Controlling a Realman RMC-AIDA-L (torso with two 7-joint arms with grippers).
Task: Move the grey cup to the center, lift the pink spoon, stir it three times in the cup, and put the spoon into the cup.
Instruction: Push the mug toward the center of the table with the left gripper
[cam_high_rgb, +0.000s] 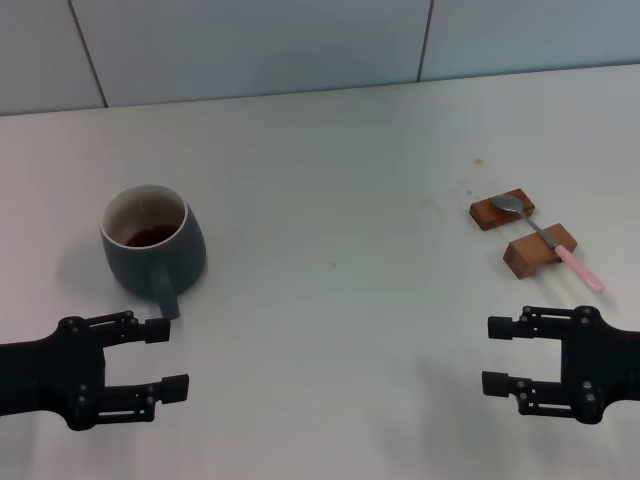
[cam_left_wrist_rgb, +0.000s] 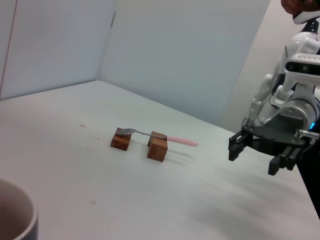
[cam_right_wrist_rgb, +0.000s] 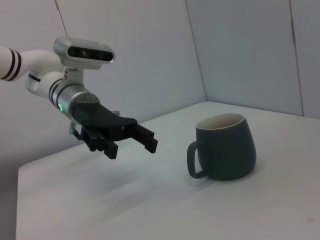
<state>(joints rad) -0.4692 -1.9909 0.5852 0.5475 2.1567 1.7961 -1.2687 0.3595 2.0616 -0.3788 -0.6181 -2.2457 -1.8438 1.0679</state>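
Observation:
The grey cup (cam_high_rgb: 152, 249) stands on the left of the white table with dark liquid inside and its handle toward the front. It also shows in the right wrist view (cam_right_wrist_rgb: 225, 146), and its rim shows in the left wrist view (cam_left_wrist_rgb: 15, 215). The pink spoon (cam_high_rgb: 548, 240) lies across two brown wooden blocks at the right; it also shows in the left wrist view (cam_left_wrist_rgb: 162, 137). My left gripper (cam_high_rgb: 165, 358) is open, just in front of the cup's handle; it also shows in the right wrist view (cam_right_wrist_rgb: 137, 141). My right gripper (cam_high_rgb: 497, 355) is open, in front of the spoon; it also shows in the left wrist view (cam_left_wrist_rgb: 254, 154).
Two wooden blocks (cam_high_rgb: 501, 210) (cam_high_rgb: 538, 251) hold the spoon off the table (cam_high_rgb: 340, 250). A tiled wall (cam_high_rgb: 300, 40) runs behind the table's far edge. Small brown specks (cam_high_rgb: 478, 162) mark the table near the blocks.

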